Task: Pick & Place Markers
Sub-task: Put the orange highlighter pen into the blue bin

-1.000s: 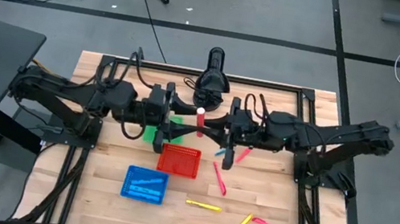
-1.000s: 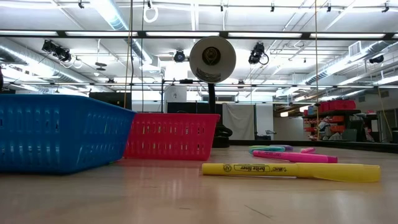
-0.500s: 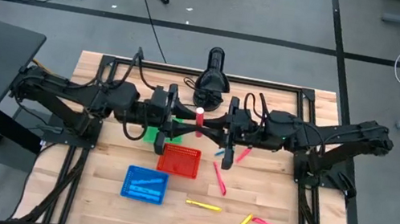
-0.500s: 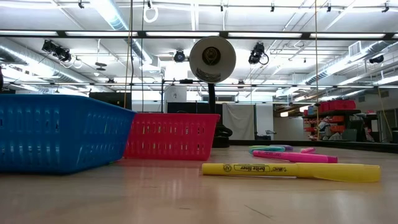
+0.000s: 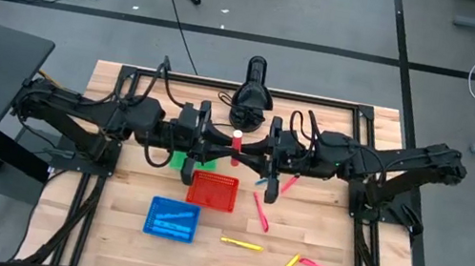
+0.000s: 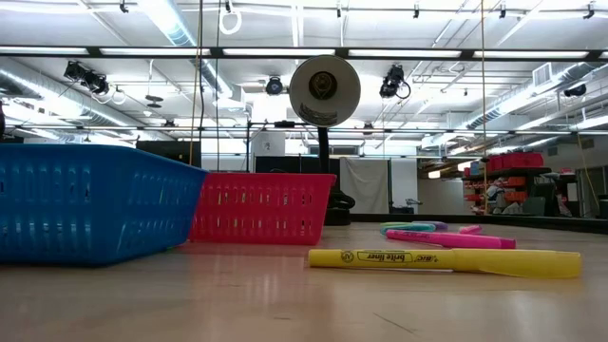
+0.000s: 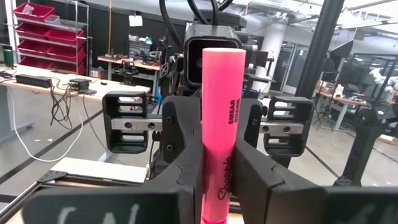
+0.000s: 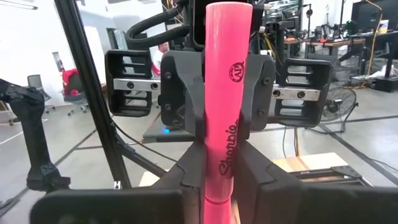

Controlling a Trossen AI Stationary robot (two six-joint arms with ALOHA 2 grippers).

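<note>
My left fingers (image 7: 186,168) have closed on the pink marker (image 5: 235,145) that stands upright between my two arms above the bench. One second ago they were spread apart on both sides of it; half a second ago they were already nearer; now both of them press on its body, one from each side. In the high view my left wrist (image 5: 188,131) has stayed in place, and the gap that was visible between my left fingers and the marker is now gone. So the marker is now gripped from both sides.
</note>
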